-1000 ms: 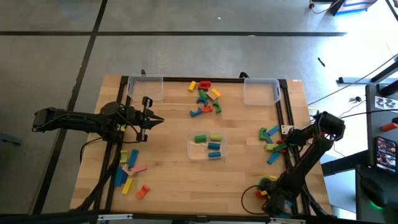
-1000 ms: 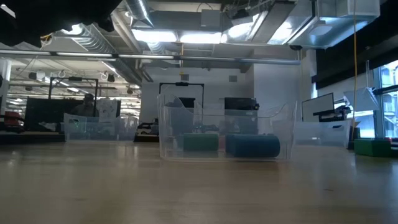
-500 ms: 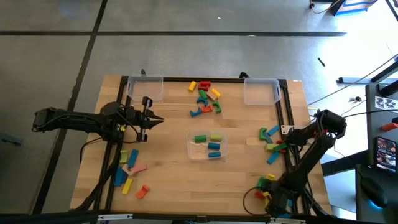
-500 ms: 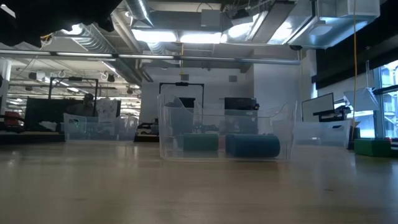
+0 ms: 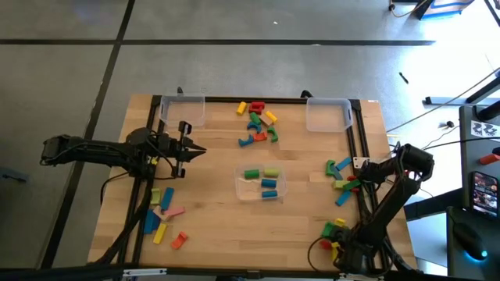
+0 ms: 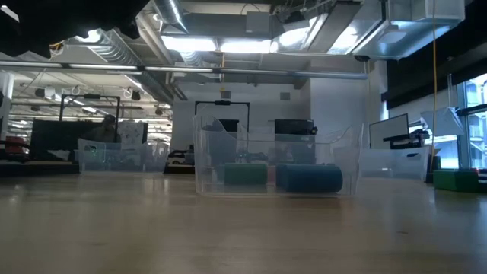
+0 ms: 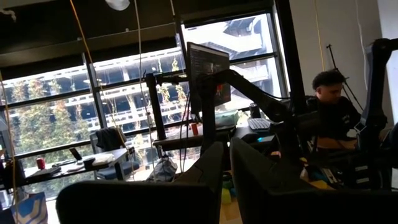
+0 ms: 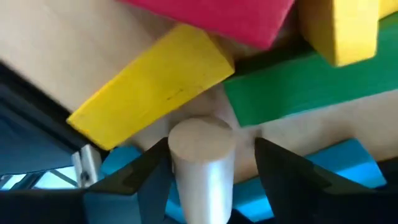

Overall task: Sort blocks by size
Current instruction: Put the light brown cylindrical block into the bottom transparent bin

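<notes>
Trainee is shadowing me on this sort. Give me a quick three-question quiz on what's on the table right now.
1. True or false: the left gripper is shut and holds nothing.
2. Pick one. The right gripper is at: A) the blocks at the near left; B) the block cluster at the right edge; C) the blocks at the far middle.
3. How many blocks lie in the middle clear bin?

Key: 1 true. 2 B. 3 four: two green, two blue.
</notes>
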`<state>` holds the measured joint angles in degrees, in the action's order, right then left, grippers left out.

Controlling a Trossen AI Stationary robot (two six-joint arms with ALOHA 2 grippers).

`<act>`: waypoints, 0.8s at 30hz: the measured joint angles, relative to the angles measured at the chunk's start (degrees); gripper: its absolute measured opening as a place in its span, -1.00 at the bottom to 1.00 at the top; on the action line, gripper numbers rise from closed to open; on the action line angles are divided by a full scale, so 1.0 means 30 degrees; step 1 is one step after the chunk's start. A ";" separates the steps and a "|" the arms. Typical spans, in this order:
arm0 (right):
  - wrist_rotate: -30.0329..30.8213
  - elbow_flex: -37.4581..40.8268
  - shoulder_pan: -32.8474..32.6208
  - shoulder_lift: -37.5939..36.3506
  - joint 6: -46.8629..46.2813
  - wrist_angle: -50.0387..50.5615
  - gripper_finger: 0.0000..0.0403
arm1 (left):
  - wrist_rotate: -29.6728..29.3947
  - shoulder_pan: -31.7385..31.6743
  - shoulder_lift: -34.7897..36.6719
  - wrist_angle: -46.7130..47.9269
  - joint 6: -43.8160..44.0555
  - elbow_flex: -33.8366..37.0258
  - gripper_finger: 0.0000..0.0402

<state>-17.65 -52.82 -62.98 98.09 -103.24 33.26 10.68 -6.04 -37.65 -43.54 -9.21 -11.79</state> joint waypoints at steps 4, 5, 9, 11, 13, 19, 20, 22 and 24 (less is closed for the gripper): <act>-0.0325 -0.0007 0.0007 0.0129 0.0078 0.0096 -0.10 | 0.0006 0.0000 -0.0002 0.0002 0.0000 0.0000 -0.88; -0.0346 -0.0007 0.0007 0.0129 0.0127 0.0101 -0.18 | 0.0007 0.0000 -0.0007 0.0003 0.0000 0.0000 -0.88; -0.0467 -0.0026 0.0000 0.0137 0.0173 -0.0047 -0.39 | 0.0000 0.0000 0.0000 0.0002 0.0000 0.0000 -0.88; -0.0501 -0.0022 0.0000 0.0122 0.0219 -0.0044 -0.39 | 0.0000 0.0000 -0.0003 0.0002 0.0000 0.0000 -0.88; -0.0392 -0.0014 0.0000 0.0003 0.0219 -0.0044 -0.39 | 0.0000 0.0000 -0.0007 -0.0005 0.0000 0.0000 -0.88; -0.0155 0.0000 0.0043 -0.1379 0.0003 0.0377 -0.35 | 0.0000 0.0000 -0.0001 0.0002 0.0000 0.0000 -0.88; -0.0150 0.0000 0.0145 -0.1695 -0.0007 0.0446 -0.35 | 0.0000 0.0000 0.0000 0.0002 0.0002 0.0000 -0.88; -0.0388 0.0000 0.0463 -0.2394 -0.0114 0.0631 -0.36 | 0.0000 0.0000 0.0000 -0.0005 0.0000 0.0000 -0.88; -0.0561 0.0000 0.0923 -0.3059 -0.0073 0.0844 -0.38 | 0.0000 0.0000 -0.0005 0.0000 0.0000 0.0000 -0.88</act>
<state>-19.33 -52.82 -60.21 88.91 -103.46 35.79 10.68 -6.04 -37.66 -43.54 -9.21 -11.79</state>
